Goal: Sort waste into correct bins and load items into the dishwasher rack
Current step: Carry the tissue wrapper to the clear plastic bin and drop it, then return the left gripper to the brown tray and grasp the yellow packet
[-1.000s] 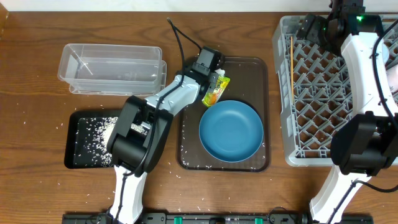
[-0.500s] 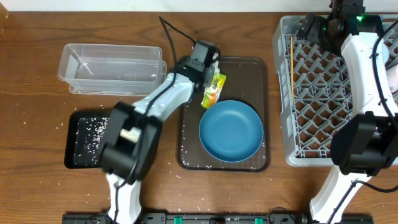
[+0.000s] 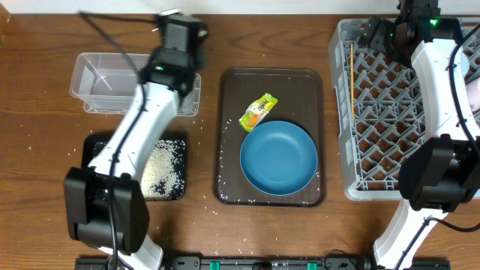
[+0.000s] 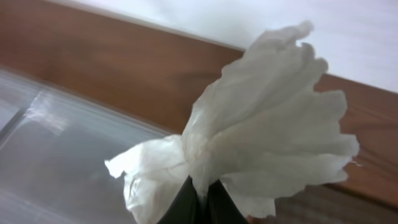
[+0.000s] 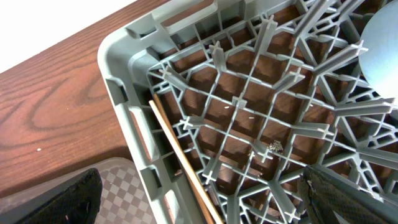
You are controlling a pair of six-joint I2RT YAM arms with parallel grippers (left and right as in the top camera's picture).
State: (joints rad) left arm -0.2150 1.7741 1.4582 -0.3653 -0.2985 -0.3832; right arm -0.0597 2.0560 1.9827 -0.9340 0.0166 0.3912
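Note:
My left gripper [image 3: 180, 37] is shut on a piece of crumpled white paper [image 4: 267, 130]; its fingertips [image 4: 200, 202] hold it above the back edge of the clear tub [image 3: 112, 82], which also shows in the left wrist view [image 4: 56, 155]. The yellow-green wrapper [image 3: 258, 111] lies on the brown serving tray [image 3: 225, 150], next to the large blue bowl [image 3: 278, 157]. Loose rice [image 3: 165, 169] lies in the black tray [image 3: 90, 146]. My right gripper [image 3: 382, 34] is open and empty [image 5: 199, 199] over the back left corner of the grey rack [image 3: 397, 127]. A chopstick [image 3: 352, 75] lies in the rack.
The chopstick [image 5: 180, 162] runs along the rack's left wall [image 5: 130, 124]. A pale blue rounded thing [image 5: 382, 50] sits in the rack at the right edge. Stray rice grains dot the table around the black tray and the brown tray.
My left arm has swung from the wrapper on the brown tray back and left to above the clear tub, carrying white paper. The wrapper stayed on the tray. The right arm has not moved.

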